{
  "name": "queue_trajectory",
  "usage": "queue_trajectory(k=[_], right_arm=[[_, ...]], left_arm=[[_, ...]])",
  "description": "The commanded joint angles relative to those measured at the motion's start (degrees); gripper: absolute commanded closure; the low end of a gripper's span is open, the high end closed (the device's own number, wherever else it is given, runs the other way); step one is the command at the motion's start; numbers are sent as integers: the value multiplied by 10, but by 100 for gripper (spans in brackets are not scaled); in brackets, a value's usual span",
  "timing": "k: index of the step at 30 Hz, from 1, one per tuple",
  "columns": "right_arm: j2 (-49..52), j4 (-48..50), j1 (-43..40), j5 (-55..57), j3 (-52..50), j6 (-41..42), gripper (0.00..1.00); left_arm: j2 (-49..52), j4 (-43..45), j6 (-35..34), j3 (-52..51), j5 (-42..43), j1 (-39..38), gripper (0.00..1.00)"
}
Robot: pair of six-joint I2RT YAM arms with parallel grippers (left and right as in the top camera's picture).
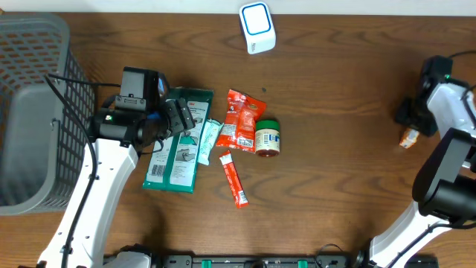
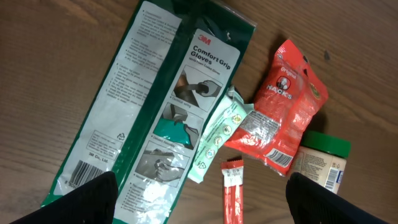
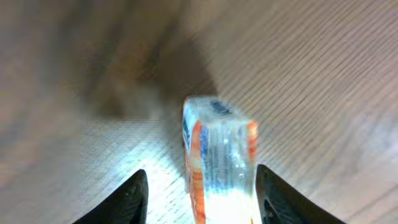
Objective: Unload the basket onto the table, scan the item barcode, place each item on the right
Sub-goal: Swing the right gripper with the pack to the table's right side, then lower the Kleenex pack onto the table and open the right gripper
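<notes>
The white barcode scanner point(image 1: 257, 28) with a blue ring stands at the table's far edge. My left gripper point(image 1: 178, 117) point(image 2: 202, 202) hovers open over a green glove package point(image 1: 177, 152) point(image 2: 155, 93), holding nothing. A red stick packet point(image 2: 232, 190) lies between its fingertips below. A small clear pack with orange and blue print point(image 1: 407, 138) point(image 3: 219, 158) lies on the table at the far right. My right gripper point(image 1: 411, 121) point(image 3: 200, 169) straddles it, open. There is a clear gap at the left finger point(image 3: 127, 199), and the right finger point(image 3: 280, 199) is close against the pack.
A grey mesh basket point(image 1: 30, 112) fills the left side. Near the centre lie a red snack bag point(image 1: 242, 119) point(image 2: 283, 106), a green-lidded jar point(image 1: 268, 138) point(image 2: 320, 158), a mint packet point(image 2: 221, 134) and the red stick point(image 1: 235, 179).
</notes>
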Motion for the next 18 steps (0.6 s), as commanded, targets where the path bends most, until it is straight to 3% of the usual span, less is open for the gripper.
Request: queue_trajectory(k=[1,6,18], right_arm=[[1,-38,0,-2,56,-5,46],[1,-52,0,-38,59,-5,43],[1,-86,-1,1,35,2,35]], left_arm=[[-3,0,3,9,-5,2,13],[-3,0,3,9,-5,2,13],[-3,0,3,9,-5,2,13]])
